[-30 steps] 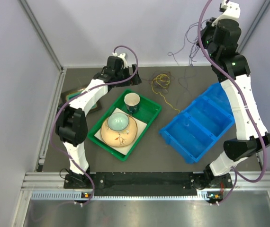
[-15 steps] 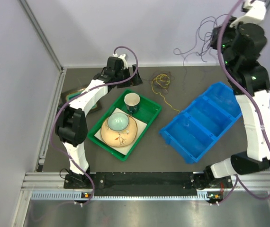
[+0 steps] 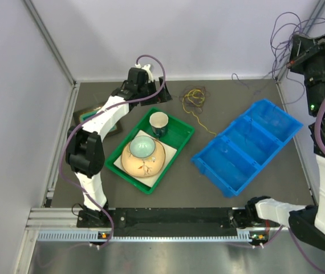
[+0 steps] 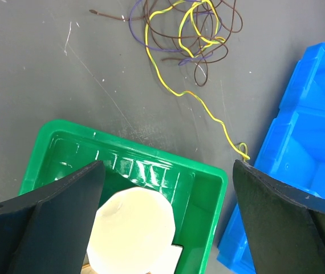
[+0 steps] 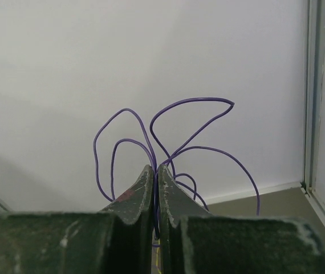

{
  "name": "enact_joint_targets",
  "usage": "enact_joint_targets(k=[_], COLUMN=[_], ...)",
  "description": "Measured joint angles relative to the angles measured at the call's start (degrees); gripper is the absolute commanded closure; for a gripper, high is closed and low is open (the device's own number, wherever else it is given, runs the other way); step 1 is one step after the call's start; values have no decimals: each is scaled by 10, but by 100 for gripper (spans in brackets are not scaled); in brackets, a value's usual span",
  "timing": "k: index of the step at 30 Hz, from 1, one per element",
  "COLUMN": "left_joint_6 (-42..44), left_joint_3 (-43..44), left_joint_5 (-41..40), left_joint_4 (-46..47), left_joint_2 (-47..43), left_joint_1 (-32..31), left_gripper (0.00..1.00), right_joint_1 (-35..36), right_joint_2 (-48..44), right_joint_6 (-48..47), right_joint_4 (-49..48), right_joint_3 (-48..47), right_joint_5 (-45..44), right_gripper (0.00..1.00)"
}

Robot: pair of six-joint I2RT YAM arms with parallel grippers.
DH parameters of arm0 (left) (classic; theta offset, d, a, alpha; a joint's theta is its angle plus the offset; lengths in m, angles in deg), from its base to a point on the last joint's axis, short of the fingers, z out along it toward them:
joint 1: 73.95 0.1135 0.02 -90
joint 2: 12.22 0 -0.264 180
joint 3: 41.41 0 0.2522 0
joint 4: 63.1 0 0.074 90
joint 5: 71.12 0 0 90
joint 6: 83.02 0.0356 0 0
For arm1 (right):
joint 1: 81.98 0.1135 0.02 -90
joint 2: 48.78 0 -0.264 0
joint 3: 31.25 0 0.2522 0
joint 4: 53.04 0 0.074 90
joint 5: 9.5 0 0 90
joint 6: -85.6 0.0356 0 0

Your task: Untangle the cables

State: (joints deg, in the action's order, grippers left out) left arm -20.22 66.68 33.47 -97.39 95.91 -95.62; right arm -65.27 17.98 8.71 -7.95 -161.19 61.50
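Note:
A loose tangle of cables (image 3: 194,98), yellow, dark brown and purple, lies on the grey table at the back; in the left wrist view the tangle (image 4: 191,34) sends a yellow strand toward the blue bin. My right gripper (image 3: 295,56) is raised high at the far right, shut on a purple cable (image 3: 288,31). Loops of this purple cable (image 5: 179,131) spring out above the closed right gripper (image 5: 155,168). One strand trails down to the table. My left gripper (image 3: 153,98) hovers open over the green tray's back corner, and nothing lies between the open left gripper's (image 4: 168,165) fingers.
A green tray (image 3: 186,132) holds a cup (image 3: 158,123), a teal bowl (image 3: 142,147) and a beige dish (image 3: 145,165). A blue divided bin (image 3: 248,148) sits to its right. A dark flat object (image 3: 82,117) lies under the left arm. Walls close in on three sides.
My right arm has swung right and upward, carrying the purple cable away from the tangle. The left arm and the tangle on the table have stayed still.

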Motion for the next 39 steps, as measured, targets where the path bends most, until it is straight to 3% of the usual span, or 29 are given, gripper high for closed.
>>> enact_joint_targets(k=[9,22,39], left_joint_6=[-10,-11,-12], left_joint_3=[-27,-45,-55], left_joint_5=[10,10,26], left_joint_4=[4,3,0], left_joint_2=[-4,-24,-24], left_joint_1=[0,0,0], left_gripper=[1,1,1], right_joint_1=[0,0,0], right_joint_2=[-46,-116,-215], right_joint_6=[9,82,158], right_joint_4=[17,61,95], right_joint_3=[77,293,272], right_joint_5=[31,125,200], right_gripper=[100,100,100])
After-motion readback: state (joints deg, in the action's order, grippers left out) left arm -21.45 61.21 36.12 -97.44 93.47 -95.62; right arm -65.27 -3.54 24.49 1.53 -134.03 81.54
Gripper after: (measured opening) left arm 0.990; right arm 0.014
